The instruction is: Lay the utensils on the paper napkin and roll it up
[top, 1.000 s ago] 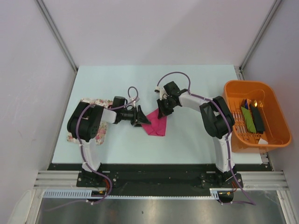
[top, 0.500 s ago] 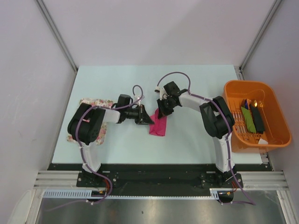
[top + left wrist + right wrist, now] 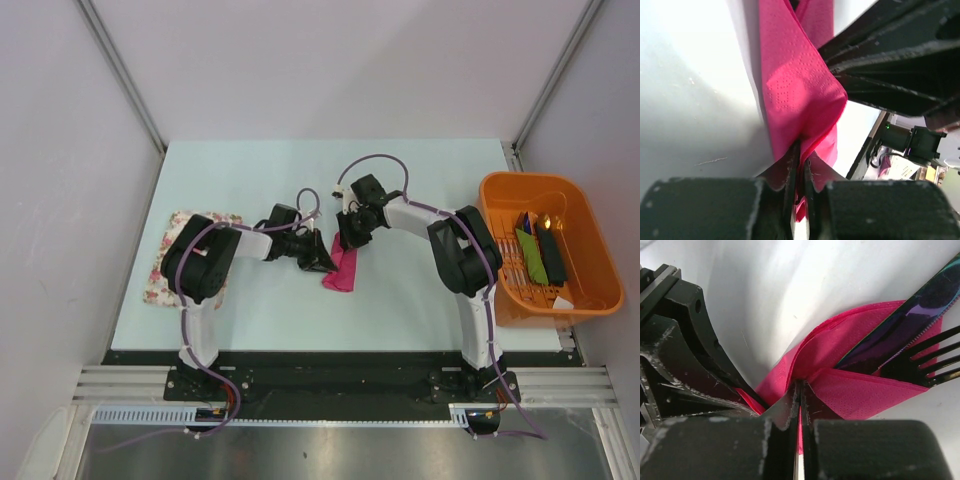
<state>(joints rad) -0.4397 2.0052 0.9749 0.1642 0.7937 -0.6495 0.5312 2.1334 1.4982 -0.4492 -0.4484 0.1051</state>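
Observation:
The magenta paper napkin [image 3: 342, 270] lies mid-table, folded into a narrow strip. My left gripper [image 3: 325, 262] is shut on the napkin's left side; in the left wrist view the pink paper [image 3: 797, 100] is pinched between the jaws of that gripper [image 3: 801, 150]. My right gripper [image 3: 346, 243] is shut on the napkin's far end, with the pink fold [image 3: 860, 390] clamped at its fingertips [image 3: 800, 387]. Inside the fold lie the utensils: a dark iridescent knife [image 3: 910, 320] and a black fork [image 3: 935, 355]. In the top view the utensils are hidden.
A floral cloth mat [image 3: 185, 255] lies at the left under the left arm. An orange tub [image 3: 546, 245] with green and black clutter stands at the table's right edge. The two grippers sit very close together.
The left gripper closed on the napkin's left part and carried it rightward over the middle, so the napkin went from a wide diamond to a narrow folded strip. The right gripper stayed put.

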